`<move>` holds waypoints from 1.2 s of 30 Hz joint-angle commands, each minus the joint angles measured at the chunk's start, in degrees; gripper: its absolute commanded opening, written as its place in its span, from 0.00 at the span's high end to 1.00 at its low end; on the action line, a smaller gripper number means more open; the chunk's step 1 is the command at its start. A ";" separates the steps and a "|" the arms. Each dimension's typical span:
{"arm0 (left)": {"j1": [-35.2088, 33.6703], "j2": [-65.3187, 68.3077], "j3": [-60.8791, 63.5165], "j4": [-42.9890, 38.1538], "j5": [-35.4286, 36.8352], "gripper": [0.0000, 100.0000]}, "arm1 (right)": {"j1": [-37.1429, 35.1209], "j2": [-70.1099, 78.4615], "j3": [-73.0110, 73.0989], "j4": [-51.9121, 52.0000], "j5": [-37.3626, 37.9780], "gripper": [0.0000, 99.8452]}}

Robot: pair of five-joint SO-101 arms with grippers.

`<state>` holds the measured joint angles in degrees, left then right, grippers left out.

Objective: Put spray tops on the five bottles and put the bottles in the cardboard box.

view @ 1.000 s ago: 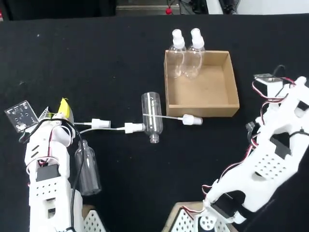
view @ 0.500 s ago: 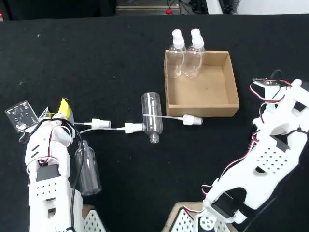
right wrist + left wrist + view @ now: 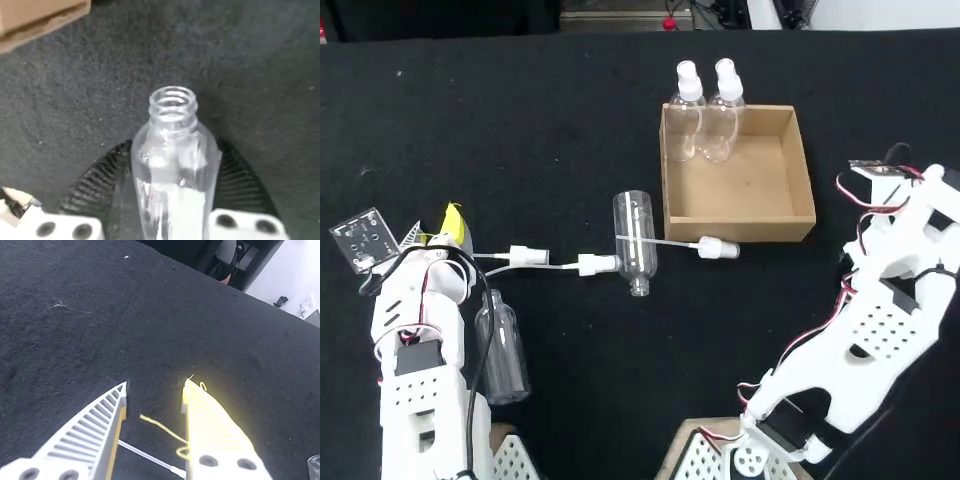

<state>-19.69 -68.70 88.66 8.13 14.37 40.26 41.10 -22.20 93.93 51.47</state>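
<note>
left arm: well left of the cardboard box, on its near side, folded back | left gripper: fingers partly open | right arm: just right of the box, elbow bent | right gripper: fingers clamped on either side of an uncapped clear bottle

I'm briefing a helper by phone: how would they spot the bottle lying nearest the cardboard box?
Find the cardboard box, then look just outside its near left corner: a clear bottle lies flat there. Unlike the two capped bottles standing inside the box, it has no spray top, and a thin tube crosses it.
</note>
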 commanded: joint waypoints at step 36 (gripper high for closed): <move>0.75 -0.62 -0.66 -1.14 0.18 0.82 | -11.96 -48.22 0.92 5.98 -30.42 0.99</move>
<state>-19.69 -68.70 88.66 8.13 14.37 31.30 0.22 -23.34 99.12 24.75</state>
